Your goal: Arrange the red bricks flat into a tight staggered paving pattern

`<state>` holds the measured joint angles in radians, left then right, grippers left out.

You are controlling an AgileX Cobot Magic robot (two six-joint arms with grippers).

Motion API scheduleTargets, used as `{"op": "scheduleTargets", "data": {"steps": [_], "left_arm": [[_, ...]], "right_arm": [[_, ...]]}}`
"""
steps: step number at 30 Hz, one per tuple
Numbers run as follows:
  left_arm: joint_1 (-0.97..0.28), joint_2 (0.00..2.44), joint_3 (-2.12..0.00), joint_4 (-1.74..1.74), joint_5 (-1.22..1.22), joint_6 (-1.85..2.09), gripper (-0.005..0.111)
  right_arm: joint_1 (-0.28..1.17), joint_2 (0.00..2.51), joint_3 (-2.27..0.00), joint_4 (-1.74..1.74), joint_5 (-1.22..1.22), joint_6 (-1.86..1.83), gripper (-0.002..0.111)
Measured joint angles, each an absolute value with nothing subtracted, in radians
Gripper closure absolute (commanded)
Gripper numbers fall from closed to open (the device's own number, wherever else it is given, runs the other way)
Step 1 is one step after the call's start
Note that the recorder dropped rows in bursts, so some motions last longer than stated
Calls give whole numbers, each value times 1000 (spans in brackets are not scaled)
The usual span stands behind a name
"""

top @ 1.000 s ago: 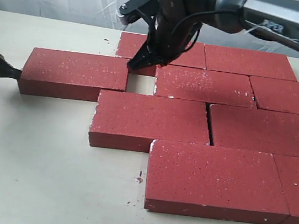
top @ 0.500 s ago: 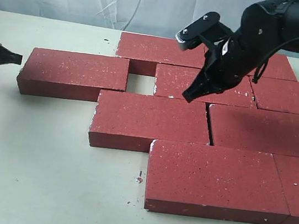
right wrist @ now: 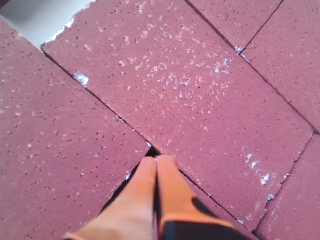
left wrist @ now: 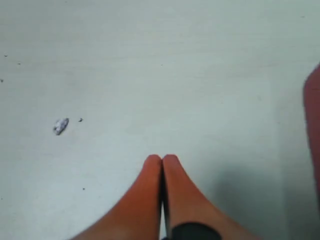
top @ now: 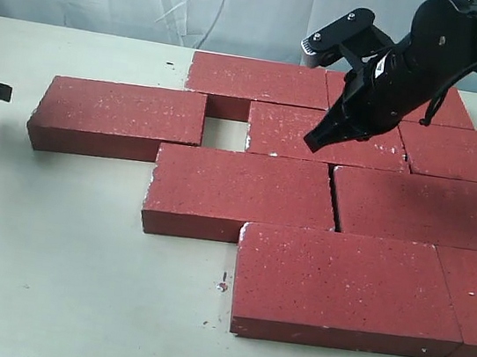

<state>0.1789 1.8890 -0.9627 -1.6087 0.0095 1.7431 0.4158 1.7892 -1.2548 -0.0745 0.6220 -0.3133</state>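
**Both grippers pinched shut and empty; right arm has left the gap**

Your left gripper (top: 3,93) is at the bench's left edge. It has drawn back a little further toward that edge than half a second ago and is now well apart from the leftmost brick (top: 119,109). In its wrist view the fingertips (left wrist: 150,172) press together over bare bench (top: 72,288) with nothing between them. A pale crumb (left wrist: 60,126) lies near them.

The red bricks (top: 241,192) lie flat in staggered rows from near the left side of the bench out to its right edge. None has shifted across the earlier pictures. The leftmost brick stands off from its row neighbour (top: 351,134), which leaves a gap (top: 225,134) where the bench shows through. In the next row toward the front edge, a thin dark joint (top: 334,196) stays open between two bricks. The other joints look tight.

Your right gripper (top: 311,143) was down at that gap a second ago. It is now over the front edge of the row neighbour, slightly further right and further back than half a second ago. Its fingers are closed on nothing. In its wrist view the fingertips (right wrist: 147,172) meet over a joint where brick corners come together. They do not touch the surface.
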Motion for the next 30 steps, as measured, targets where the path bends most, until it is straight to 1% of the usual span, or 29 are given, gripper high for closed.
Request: {"op": "scheduleTargets", "data": {"steps": [5,7,9,11,12,14,16,17,21,23,25,30], "left_arm": [[179,1693,-903,-1566,150,1737,107],[179,1630,-898,-1538,332,1735,107],[179,1580,-898,-1446,615,1751,107],[179,1563,-898,-1332,824,1752,107],[179,1555,-898,-1243,905,1726,107],[177,1552,-898,-1052,978,1630,107],[177,1552,-898,-846,928,1465,107],[177,1552,-898,-763,849,1356,107],[188,1554,-895,-640,356,980,107],[188,1556,-895,-640,214,891,107],[188,1570,-895,-644,167,855,107],[188,1670,-906,-649,145,832,107]], "right_arm": [[416,1789,-1255,-75,604,-313,109],[416,1789,-1255,-73,595,-315,109],[416,1789,-1255,-70,590,-315,109],[416,1789,-1255,-70,590,-315,109],[416,1789,-1255,-70,590,-315,109],[416,1789,-1255,-70,590,-315,109],[415,1789,-1255,-70,588,-315,109],[415,1789,-1255,-67,588,-315,109],[414,1789,-1255,-63,586,-315,109],[414,1789,-1255,-57,580,-315,109],[414,1789,-1255,-48,568,-315,109],[414,1789,-1255,-41,551,-315,109]]}}
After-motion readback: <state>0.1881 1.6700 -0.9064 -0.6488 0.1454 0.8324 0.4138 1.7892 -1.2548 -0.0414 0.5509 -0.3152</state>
